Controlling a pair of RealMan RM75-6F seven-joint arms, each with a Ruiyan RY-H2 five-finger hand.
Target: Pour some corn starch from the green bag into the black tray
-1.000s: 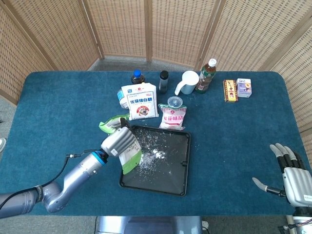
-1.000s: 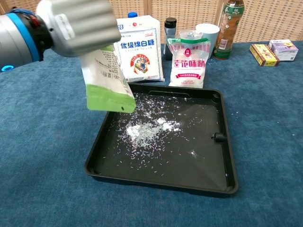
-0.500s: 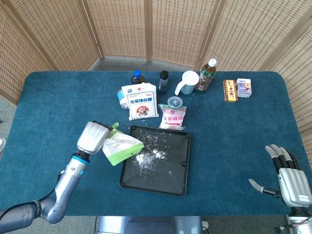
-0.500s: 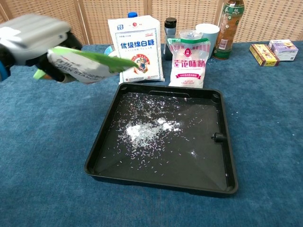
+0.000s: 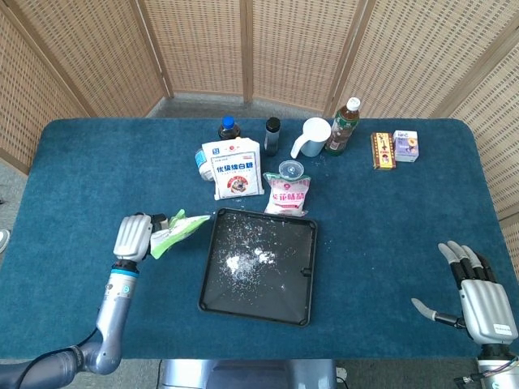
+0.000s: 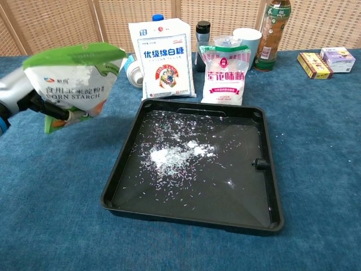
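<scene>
The green and white corn starch bag (image 6: 72, 84) is held upright by my left hand (image 5: 134, 236), left of the black tray (image 5: 217, 295); the bag (image 5: 174, 232) has its open top facing up. In the chest view my left hand (image 6: 14, 97) shows at the left edge, its thumb in front of the bag. The tray (image 6: 115, 186) holds a small white pile of starch (image 6: 166, 155) and scattered specks. My right hand (image 5: 474, 294) is held open at the table's front right, far from the tray, with nothing in it.
Behind the tray stand a white sugar bag (image 6: 165, 57), a clear bag with pink print (image 6: 225, 73), a dark bottle (image 6: 202, 38), a white cup (image 6: 248, 39), a tea bottle (image 6: 275, 34) and small boxes (image 6: 327, 61). Blue cloth covers the table (image 5: 389, 211).
My left hand has drawn the bag back from over the tray to the left and turned it from tipped to upright. The right hand has barely shifted.
</scene>
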